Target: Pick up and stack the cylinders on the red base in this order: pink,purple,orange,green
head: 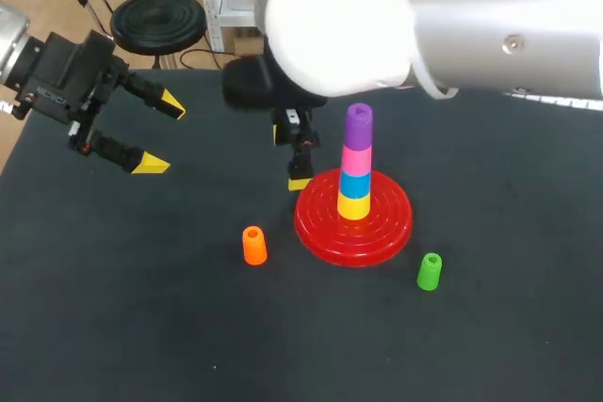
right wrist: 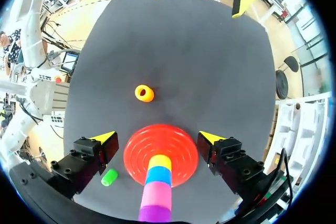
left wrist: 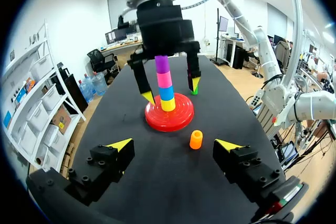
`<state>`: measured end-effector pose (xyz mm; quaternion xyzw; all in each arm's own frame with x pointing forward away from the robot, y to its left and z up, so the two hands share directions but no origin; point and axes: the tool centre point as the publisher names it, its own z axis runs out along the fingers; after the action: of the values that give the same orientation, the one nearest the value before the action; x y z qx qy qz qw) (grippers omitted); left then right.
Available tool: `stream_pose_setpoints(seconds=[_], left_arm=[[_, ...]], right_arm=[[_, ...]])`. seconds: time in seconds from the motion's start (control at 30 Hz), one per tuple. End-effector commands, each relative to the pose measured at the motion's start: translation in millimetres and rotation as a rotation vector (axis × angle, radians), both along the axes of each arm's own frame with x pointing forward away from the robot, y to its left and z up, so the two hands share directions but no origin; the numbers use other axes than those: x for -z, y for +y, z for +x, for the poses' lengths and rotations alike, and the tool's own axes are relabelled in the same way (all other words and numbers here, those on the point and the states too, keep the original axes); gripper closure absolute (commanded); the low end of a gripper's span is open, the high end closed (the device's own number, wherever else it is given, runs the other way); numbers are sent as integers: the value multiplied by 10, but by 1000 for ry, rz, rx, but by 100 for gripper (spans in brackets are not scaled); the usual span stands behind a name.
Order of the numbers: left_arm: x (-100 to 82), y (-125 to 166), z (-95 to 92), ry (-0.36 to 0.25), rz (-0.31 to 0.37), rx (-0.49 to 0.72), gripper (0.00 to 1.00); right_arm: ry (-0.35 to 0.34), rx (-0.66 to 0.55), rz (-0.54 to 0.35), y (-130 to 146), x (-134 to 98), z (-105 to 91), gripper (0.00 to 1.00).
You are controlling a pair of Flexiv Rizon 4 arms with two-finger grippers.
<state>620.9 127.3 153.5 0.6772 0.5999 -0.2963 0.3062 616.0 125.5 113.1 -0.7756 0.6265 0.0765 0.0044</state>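
The red base (head: 377,237) carries a stack of yellow, blue, pink (head: 357,158) and purple (head: 358,123) cylinders. The orange cylinder (head: 254,245) stands on the table left of the base. The green cylinder (head: 429,271) stands at the base's front right. My right gripper (right wrist: 157,141) hangs open left of the stack, its fingers touching nothing. In the head view both of its fingers (head: 300,162) show. My left gripper (head: 160,134) is open and empty over the table's far left, well away from the orange cylinder (left wrist: 196,139).
Dark table (head: 141,327) with open room across the front and left. My right arm's large body (head: 424,16) hangs over the far middle and right of the table.
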Motion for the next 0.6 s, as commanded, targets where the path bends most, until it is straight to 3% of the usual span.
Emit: stream_pose_setpoints(seconds=[0.03, 0.6], left_arm=[[9, 6, -12, -4, -3, -1, 0], [9, 6, -12, -4, -3, -1, 0]], right_arm=[[13, -4, 1, 52, 115, 37, 0], [70, -51, -7, 230, 531, -19, 0]])
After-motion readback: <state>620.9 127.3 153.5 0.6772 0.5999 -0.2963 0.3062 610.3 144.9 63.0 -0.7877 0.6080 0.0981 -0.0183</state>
